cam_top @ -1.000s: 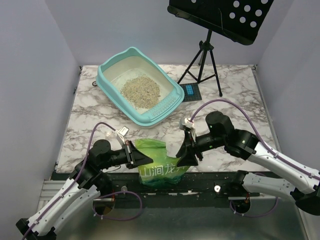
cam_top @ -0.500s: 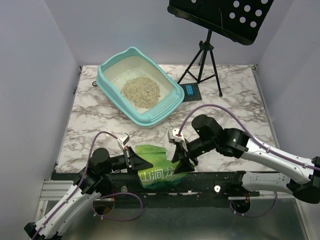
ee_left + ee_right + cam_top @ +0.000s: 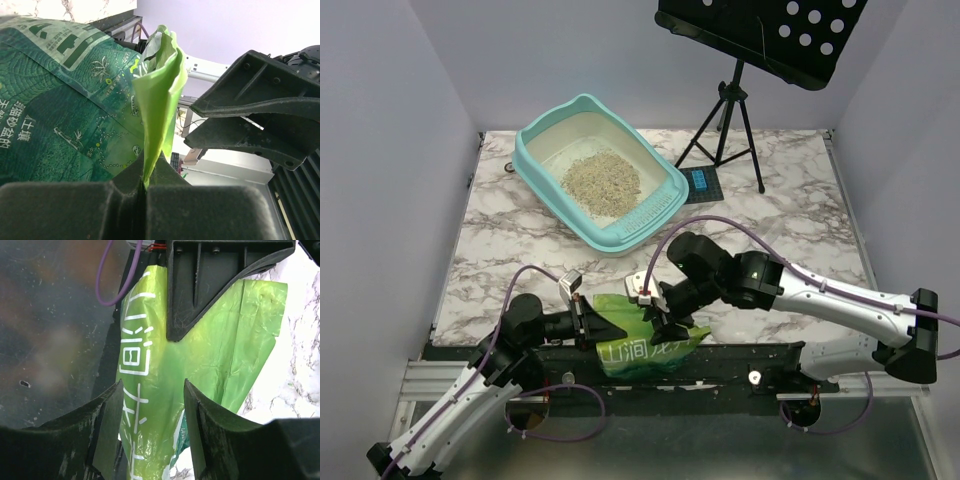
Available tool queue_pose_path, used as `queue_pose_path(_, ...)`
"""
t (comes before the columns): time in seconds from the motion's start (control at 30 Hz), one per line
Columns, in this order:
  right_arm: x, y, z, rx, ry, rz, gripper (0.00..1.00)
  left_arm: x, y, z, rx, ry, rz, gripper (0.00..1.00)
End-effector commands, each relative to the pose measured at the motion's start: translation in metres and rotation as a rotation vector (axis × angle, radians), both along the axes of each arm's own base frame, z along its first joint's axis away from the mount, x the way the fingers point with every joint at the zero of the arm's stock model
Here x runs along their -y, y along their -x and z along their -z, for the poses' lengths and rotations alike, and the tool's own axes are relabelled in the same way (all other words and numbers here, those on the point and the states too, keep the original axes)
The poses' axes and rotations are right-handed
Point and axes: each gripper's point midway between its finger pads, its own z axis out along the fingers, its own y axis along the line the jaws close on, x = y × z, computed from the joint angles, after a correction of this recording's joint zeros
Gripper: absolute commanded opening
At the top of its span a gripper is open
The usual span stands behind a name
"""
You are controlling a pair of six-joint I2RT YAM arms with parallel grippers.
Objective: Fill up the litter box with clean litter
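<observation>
Locate the litter box (image 3: 617,238) toward the far left corner of the marble table (image 3: 790,200), set askew, with the slotted front edge turned to the near right. Note the clean litter (image 3: 602,182) heaped loosely at mid-tray, with cream floor bare around it. Judge the fill as partial. Find the green bag (image 3: 620,350) well apart from the tray, at the middle of the near edge, with its lower part over the black rail (image 3: 740,360).

Compare with one second ago. Observe the left gripper (image 3: 145,187) now clamped tight on a fold of the bag's left edge, the last small gap closed. Observe the right gripper (image 3: 660,322) swung from the bag's right side to above its upper part, fingers (image 3: 105,415) apart and straddling the foil without pinching it. Confirm no shift in tray or pile.

Treat this as one of two holds secured, and expect a second pinch before any lift toward the tray. Beware of thin foil slipping or tearing under a one-sided hold.

Elsewhere, note a black tripod stand (image 3: 732,97) toward the far right corner, carrying a perforated black plate (image 3: 770,25). Note also a small black device with a blue face (image 3: 701,183) at its foot, just beside the tray. Expect plain pale walls on three sides.
</observation>
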Motion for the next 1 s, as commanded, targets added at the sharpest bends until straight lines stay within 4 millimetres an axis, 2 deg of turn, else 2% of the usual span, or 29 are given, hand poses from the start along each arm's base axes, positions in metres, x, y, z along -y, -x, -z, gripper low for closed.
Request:
queue_pose_path(0.0, -0.001, 0.001, 0.013, 0.024, 0.044, -0.019, 0.59, -0.002, 0.014, 0.012, -0.074, -0.038, 0.063, 0.0)
queue_pose_path(0.5, 0.006, 0.019, 0.048, -0.062, 0.114, -0.073, 0.61, -0.007, 0.018, 0.016, -0.13, -0.072, 0.047, 0.0)
queue_pose_path(0.8, 0.019, 0.032, 0.065, -0.122, 0.163, -0.083, 0.59, -0.007, 0.016, 0.022, -0.152, -0.075, 0.036, 0.0)
queue_pose_path(0.9, 0.022, 0.036, 0.07, -0.138, 0.175, -0.085, 0.5, -0.007, 0.016, 0.024, -0.156, -0.068, 0.034, 0.0)
queue_pose_path(0.97, 0.023, 0.037, 0.07, -0.144, 0.176, -0.086, 0.31, -0.006, 0.015, 0.025, -0.154, -0.064, 0.034, 0.0)
